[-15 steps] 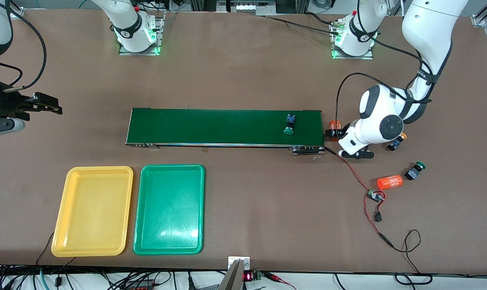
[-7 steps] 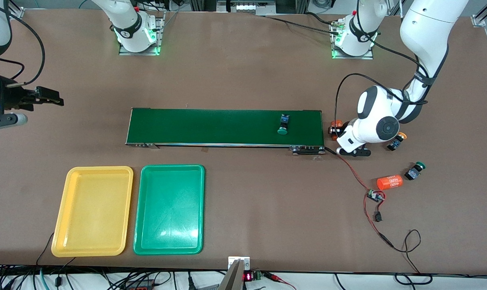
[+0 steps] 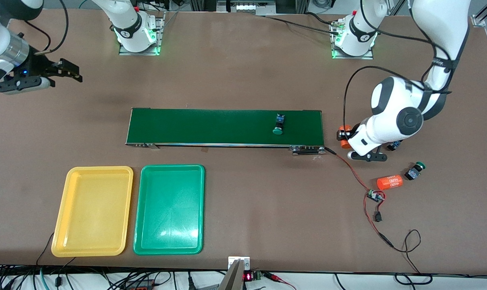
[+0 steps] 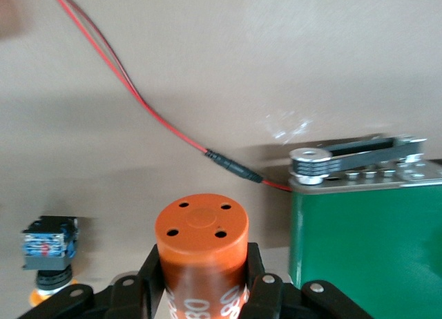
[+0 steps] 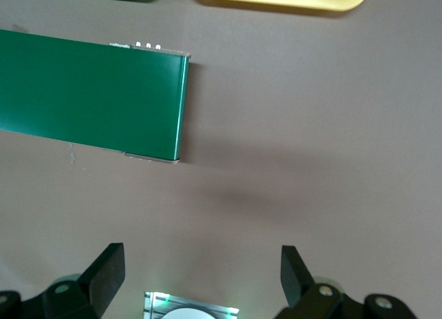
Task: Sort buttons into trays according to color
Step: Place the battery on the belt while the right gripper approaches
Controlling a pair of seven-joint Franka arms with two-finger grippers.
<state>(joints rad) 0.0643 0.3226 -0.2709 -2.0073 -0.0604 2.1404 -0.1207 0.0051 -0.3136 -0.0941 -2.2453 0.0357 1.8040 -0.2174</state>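
Item: my left gripper (image 4: 202,306) clamps an orange cylinder (image 4: 202,253) (white print) beside the conveyor belt (image 3: 225,127); my right gripper (image 5: 202,274), fingers spread, is moving.

1. The desk (image 3: 243,72) is plain matte brown.
2. The conveyor belt (image 3: 211,126) at centre frame is dark green with silver edging.
3. Lower left of the frame: one yellow tray (image 3: 62,225) and one green tray (image 3: 142,225).
4. The button on the belt (image 3: 278,125) has a green cap on a black-and-blue body; the button at right of the frame (image 3: 414,171) matches.
5. The orange cylinder (image 4: 202,253) carries white print, as does the lying cylinder (image 3: 389,182).
6. A red-and-black wire (image 3: 354,173) runs at lower right.
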